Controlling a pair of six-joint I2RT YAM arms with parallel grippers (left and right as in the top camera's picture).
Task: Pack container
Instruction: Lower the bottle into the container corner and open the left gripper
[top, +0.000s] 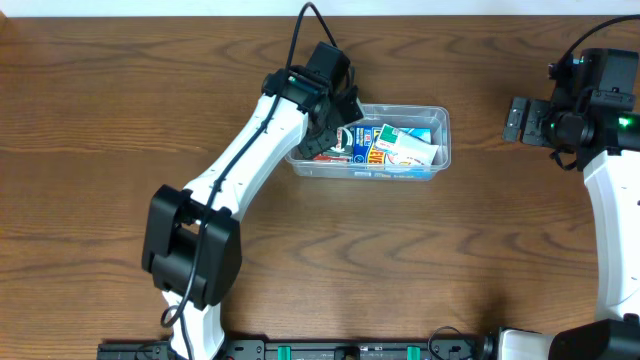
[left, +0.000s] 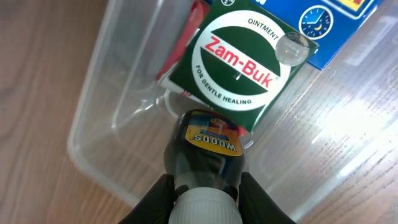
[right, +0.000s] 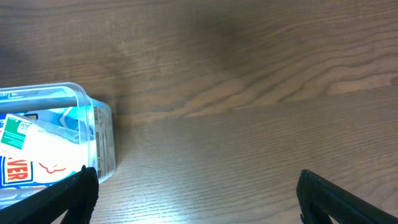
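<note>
The clear plastic container (top: 441, 118) sits at the table's middle back, holding several packets. My left gripper (top: 330, 118) hangs over its left end, shut on a dark Woods' bottle (left: 205, 149) with a white cap, held by the neck over the container's open left part (left: 118, 99). A green Zam-Buk box (left: 239, 68) and a blue box (left: 333, 28) lie in the container just beyond the bottle. My right gripper (right: 196, 186) is open and empty above bare table, right of the container's corner (right: 93, 118); in the overhead view it sits at the far right (top: 515, 120).
A white packet with green and red print (right: 31, 152) lies at the container's right end. The left arm's white links (top: 250, 160) cross the table from the front left. Wooden tabletop surrounds the container.
</note>
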